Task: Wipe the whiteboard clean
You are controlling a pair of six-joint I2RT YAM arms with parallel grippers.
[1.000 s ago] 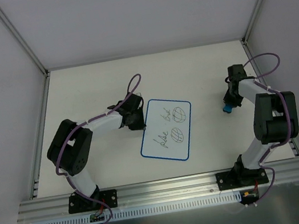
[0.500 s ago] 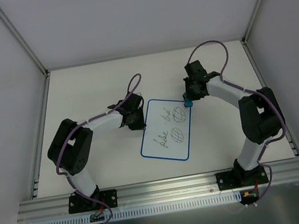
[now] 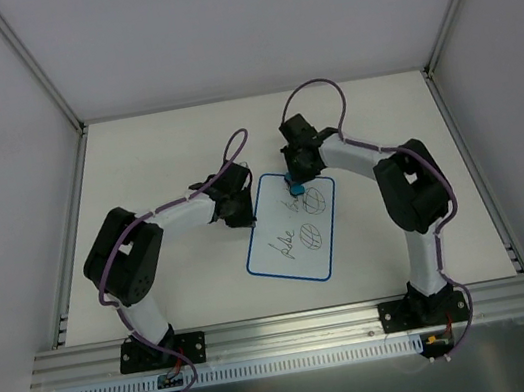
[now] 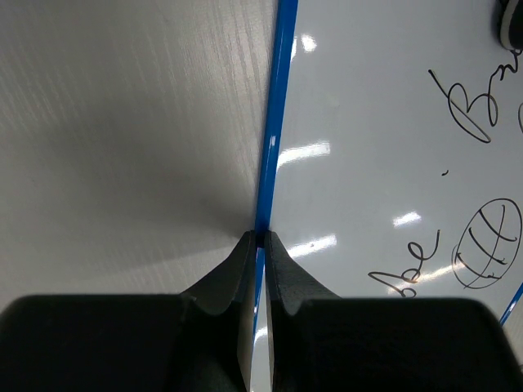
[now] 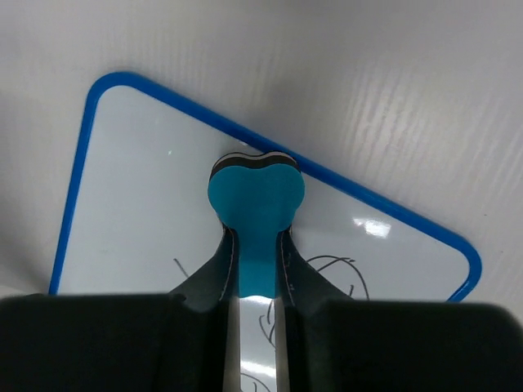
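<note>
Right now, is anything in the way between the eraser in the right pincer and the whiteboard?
Nothing visible. The eraser hangs over the whiteboard's far edge, partly covering the upper scribble; the left pincer only pinches its side border.

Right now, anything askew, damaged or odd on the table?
Only the whiteboard: it lies skewed to the table edges, its left edge pinched by the left gripper. The right gripper holds the blue eraser over its far edge. No damage or spill visible.
</note>
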